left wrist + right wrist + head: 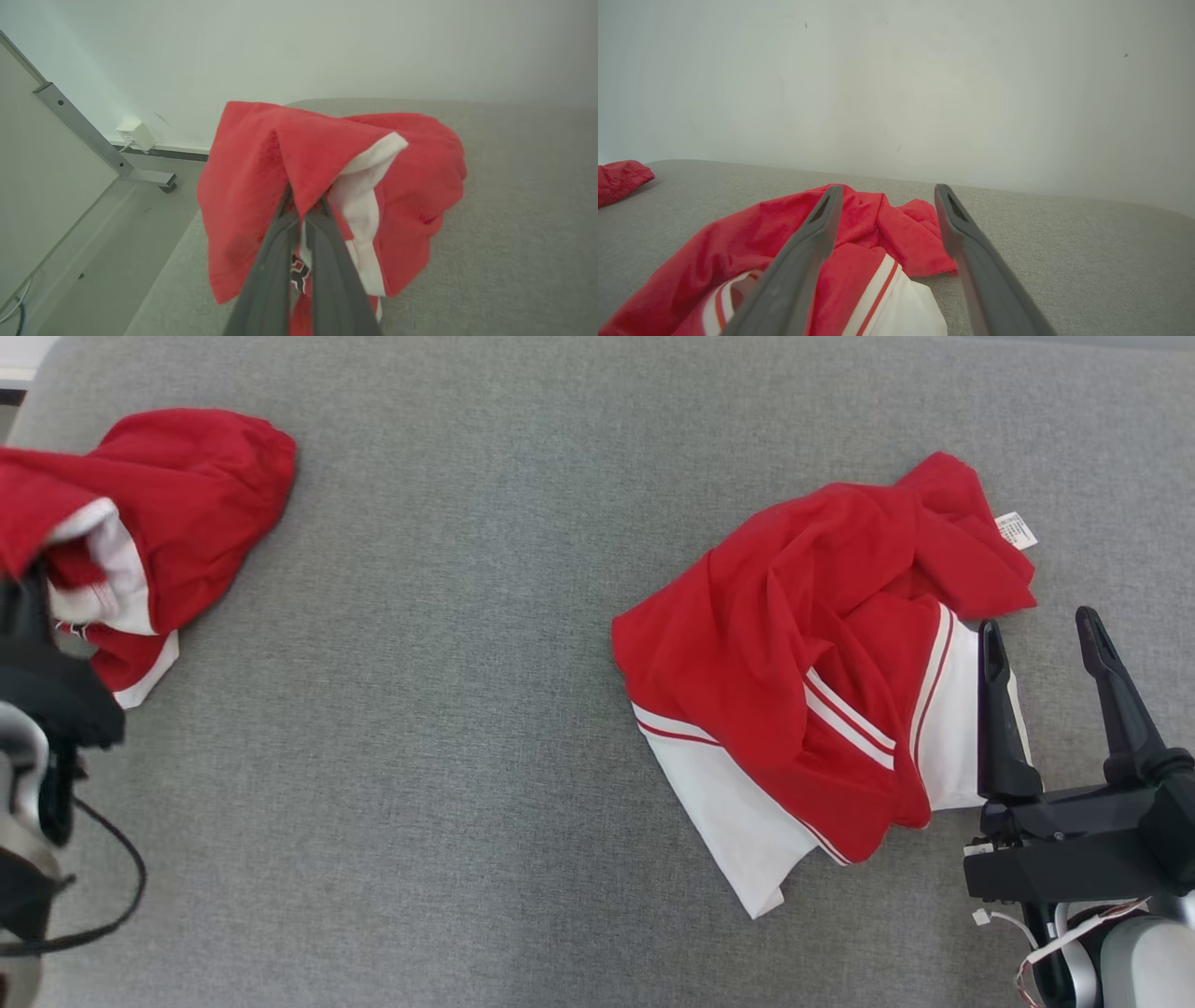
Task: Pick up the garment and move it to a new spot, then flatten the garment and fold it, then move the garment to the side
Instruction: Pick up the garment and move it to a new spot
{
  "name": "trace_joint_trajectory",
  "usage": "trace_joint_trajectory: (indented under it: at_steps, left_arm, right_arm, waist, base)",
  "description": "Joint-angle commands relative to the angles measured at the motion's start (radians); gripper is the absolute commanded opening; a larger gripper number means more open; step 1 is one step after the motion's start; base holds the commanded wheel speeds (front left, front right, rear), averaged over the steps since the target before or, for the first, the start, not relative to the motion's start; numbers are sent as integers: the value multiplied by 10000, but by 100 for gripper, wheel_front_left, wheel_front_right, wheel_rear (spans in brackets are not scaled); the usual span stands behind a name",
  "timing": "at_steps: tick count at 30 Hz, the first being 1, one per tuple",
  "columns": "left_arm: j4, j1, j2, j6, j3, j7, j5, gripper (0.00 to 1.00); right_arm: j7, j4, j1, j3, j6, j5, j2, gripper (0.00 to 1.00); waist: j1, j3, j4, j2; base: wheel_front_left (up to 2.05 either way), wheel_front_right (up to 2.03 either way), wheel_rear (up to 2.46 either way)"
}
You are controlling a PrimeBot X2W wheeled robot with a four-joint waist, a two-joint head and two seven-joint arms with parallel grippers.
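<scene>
Red-and-white garment (pixel 252 163), clamped in the left hand (pixel 304 200) at the far left of the grey table (pixel 467 709).
Soft, light, limp cloth that sags and bunches; a hem or corner looks the surest hold. The right hand (pixel 1038 625) is spread empty beside a second crumpled garment (pixel 794 663).

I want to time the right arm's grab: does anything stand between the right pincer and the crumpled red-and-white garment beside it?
Nothing visible does. The right pincer stands open at the crumpled garment's right edge, one finger over its white panel; whether it touches, I cannot tell.
</scene>
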Motion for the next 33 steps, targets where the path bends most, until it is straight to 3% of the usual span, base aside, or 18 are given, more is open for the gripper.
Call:
trace_joint_trajectory:
  at_steps: [1, 6, 8, 9, 22, 33]
  left_arm:
    - [253, 206, -141, -63, 84, -35, -134, 0]
    - [956, 442, -648, -295, 224, -36, -401, 0]
    - [938, 419, -680, -308, 339, -36, -391, 84]
    - [901, 412, -653, -326, 357, -36, -332, 100]
    - [-934, 995, -529, -392, 231, -36, 134, 100]
    - [-3395, 2460, -349, -356, 867, -36, 709, 100]
  right_arm:
    - [56, -95, -62, 12, -22, -60, -68, 100]
    - [212, -184, -11, 83, -22, -69, -131, 100]
    - [203, -124, 14, 127, -22, -11, -135, 100]
    - [203, -100, 19, 153, -22, 17, -129, 100]
    - [-274, 694, 210, 344, -22, 377, 132, 100]
    - [-926, 1669, 485, 375, -22, 674, 291, 100]
  waist:
    - [-1, 72, -62, -1]
    - [-1, 67, 13, -1]
    - [-1, 6, 63, -1]
    - [-1, -32, 79, -1]
    - [-1, -879, 20, -1]
    - [-1, -2065, -895, -1]
  base:
    - [0, 0, 0]
    - [0, 0, 0]
    - [0, 0, 0]
    - [0, 0, 0]
    - [0, 0, 0]
    - [0, 0, 0]
